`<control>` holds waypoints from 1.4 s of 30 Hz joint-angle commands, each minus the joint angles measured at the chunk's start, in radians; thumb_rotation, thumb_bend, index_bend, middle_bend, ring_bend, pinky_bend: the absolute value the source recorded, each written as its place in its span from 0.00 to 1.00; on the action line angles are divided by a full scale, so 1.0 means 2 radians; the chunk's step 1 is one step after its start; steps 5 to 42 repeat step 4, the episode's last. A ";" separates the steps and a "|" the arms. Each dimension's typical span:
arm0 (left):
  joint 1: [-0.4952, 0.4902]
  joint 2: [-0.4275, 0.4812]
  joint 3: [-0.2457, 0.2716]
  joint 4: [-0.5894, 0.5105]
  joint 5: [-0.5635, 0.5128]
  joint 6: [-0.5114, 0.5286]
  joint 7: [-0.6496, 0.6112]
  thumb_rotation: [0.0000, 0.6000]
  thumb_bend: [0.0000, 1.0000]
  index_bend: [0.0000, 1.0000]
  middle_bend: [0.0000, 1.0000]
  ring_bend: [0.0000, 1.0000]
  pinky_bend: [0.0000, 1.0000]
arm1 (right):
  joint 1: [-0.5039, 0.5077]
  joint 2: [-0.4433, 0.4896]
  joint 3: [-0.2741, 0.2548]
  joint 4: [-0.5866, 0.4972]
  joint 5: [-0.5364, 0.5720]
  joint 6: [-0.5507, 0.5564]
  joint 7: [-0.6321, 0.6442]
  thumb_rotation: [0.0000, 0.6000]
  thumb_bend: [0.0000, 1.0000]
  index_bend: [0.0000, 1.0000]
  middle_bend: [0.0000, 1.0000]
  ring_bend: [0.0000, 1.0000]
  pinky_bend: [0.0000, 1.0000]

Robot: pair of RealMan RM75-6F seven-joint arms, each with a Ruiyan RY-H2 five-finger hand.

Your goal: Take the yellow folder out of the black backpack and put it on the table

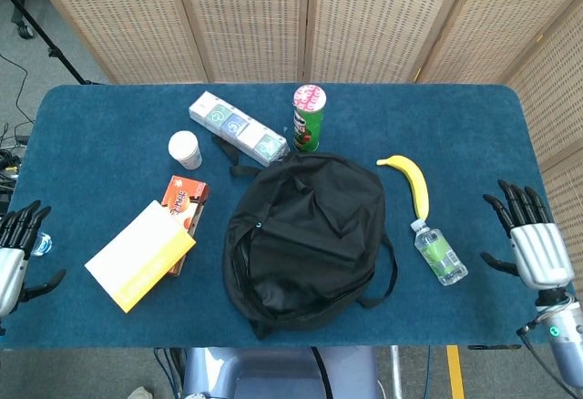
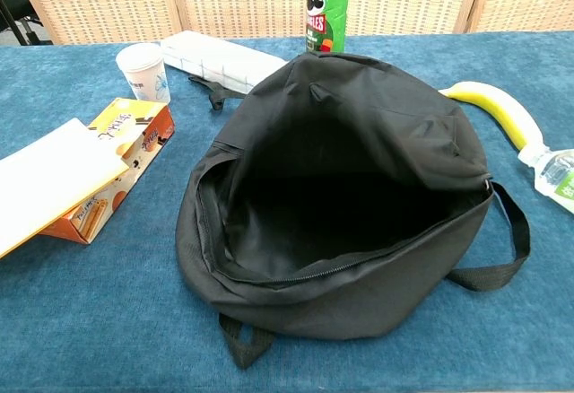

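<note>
The yellow folder (image 1: 138,255) (image 2: 49,182) lies flat on the table at the left, partly resting on an orange snack box (image 1: 185,209) (image 2: 115,169). The black backpack (image 1: 305,240) (image 2: 350,196) sits in the middle, unzipped, its top flap sagged down over the opening. My left hand (image 1: 11,258) is at the far left edge of the head view, fingers spread, holding nothing. My right hand (image 1: 530,240) is at the far right edge, fingers spread and empty. Neither hand shows in the chest view.
Behind the bag stand a green chip can (image 1: 308,118) (image 2: 327,5), a white box pack (image 1: 235,127) and a paper cup (image 1: 185,149) (image 2: 143,71). A banana (image 1: 412,181) (image 2: 498,110) and a small bottle (image 1: 441,252) lie right of the bag.
</note>
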 commanded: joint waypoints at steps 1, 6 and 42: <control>0.007 0.002 -0.002 0.001 0.003 0.003 0.000 1.00 0.21 0.00 0.00 0.00 0.00 | -0.036 -0.014 -0.007 -0.033 -0.003 0.047 -0.007 1.00 0.00 0.15 0.00 0.00 0.01; 0.011 0.003 -0.004 0.003 0.010 0.004 -0.003 1.00 0.21 0.00 0.00 0.00 0.00 | -0.044 -0.020 -0.014 -0.042 -0.009 0.060 -0.018 1.00 0.00 0.15 0.00 0.00 0.01; 0.011 0.003 -0.004 0.003 0.010 0.004 -0.003 1.00 0.21 0.00 0.00 0.00 0.00 | -0.044 -0.020 -0.014 -0.042 -0.009 0.060 -0.018 1.00 0.00 0.15 0.00 0.00 0.01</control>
